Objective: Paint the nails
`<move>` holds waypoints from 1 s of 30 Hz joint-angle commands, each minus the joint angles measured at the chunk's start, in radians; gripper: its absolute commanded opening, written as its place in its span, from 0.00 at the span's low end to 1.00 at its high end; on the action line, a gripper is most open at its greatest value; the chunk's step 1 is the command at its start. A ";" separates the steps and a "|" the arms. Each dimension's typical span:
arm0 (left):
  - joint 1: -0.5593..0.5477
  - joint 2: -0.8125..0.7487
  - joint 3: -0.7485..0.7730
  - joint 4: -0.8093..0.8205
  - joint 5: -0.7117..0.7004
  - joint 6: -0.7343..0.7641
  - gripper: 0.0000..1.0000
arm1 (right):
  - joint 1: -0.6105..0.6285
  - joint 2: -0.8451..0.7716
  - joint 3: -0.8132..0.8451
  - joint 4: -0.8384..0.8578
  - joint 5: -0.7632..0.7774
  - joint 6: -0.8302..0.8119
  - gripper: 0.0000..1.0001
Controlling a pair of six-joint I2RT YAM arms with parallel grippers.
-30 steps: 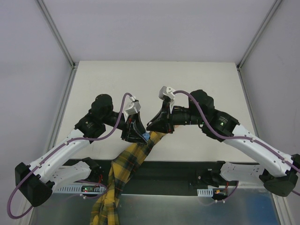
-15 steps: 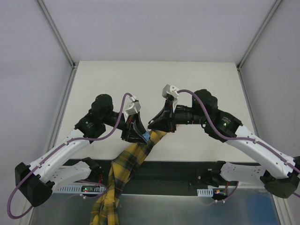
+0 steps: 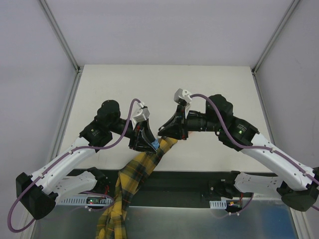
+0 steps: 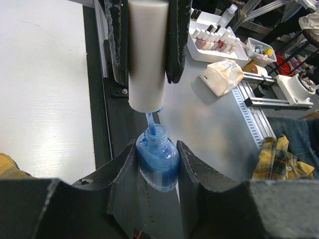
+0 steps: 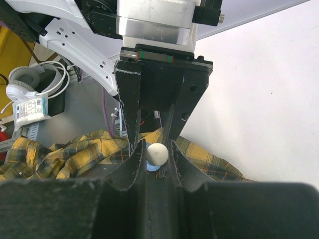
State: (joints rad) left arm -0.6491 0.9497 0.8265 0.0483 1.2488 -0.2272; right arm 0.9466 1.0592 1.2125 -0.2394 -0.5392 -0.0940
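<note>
White tabletop under both arms. My left pincer is clamped on the blue polish bottle; my right pincer grips the white brush cap, brush dipped inside. The nails are hidden where the yellow plaid sleeve meets my pincers

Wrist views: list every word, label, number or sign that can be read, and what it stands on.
None can be read.
Small white packet beside the headphones: dark print, too small to read.
Row of small bottles in the white tray: any labels are too blurred to read.
Blue polish bottle: no text shows on the side in view.
</note>
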 commanded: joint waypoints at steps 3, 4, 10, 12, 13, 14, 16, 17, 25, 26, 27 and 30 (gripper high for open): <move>-0.015 -0.006 0.036 0.053 0.057 0.002 0.00 | -0.012 -0.027 -0.001 0.032 0.004 -0.006 0.00; -0.015 -0.006 0.036 0.053 0.058 0.003 0.00 | -0.012 -0.028 -0.001 0.034 0.002 -0.007 0.00; -0.015 -0.006 0.034 0.053 0.055 0.003 0.00 | -0.015 -0.033 -0.001 0.037 0.001 -0.003 0.00; -0.015 -0.006 0.034 0.053 0.057 0.003 0.00 | -0.017 -0.030 -0.001 0.038 -0.002 0.000 0.00; -0.015 -0.006 0.034 0.053 0.057 0.003 0.00 | -0.016 -0.031 0.002 0.038 -0.007 0.000 0.00; -0.017 -0.006 0.034 0.055 0.055 0.003 0.00 | -0.016 -0.028 0.001 0.038 -0.008 0.002 0.00; -0.017 -0.006 0.034 0.053 0.055 0.003 0.00 | -0.017 -0.027 -0.001 0.045 -0.016 0.007 0.00; -0.015 -0.005 0.034 0.053 0.054 0.003 0.00 | -0.016 -0.027 -0.002 0.051 -0.019 0.008 0.00; -0.017 0.000 0.036 0.053 0.046 0.000 0.00 | -0.017 -0.045 -0.008 0.064 -0.039 0.023 0.01; -0.017 0.001 0.036 0.053 0.044 0.000 0.00 | -0.017 -0.047 -0.005 0.065 -0.039 0.025 0.00; -0.017 0.001 0.034 0.053 0.040 0.000 0.00 | -0.017 -0.050 -0.005 0.061 -0.042 0.028 0.00; -0.017 0.003 0.034 0.050 0.029 0.003 0.00 | -0.017 -0.064 -0.007 0.065 -0.041 0.030 0.00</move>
State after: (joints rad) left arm -0.6556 0.9501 0.8268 0.0479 1.2568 -0.2276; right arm 0.9329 1.0397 1.1980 -0.2329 -0.5476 -0.0784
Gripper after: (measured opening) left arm 0.306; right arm 0.166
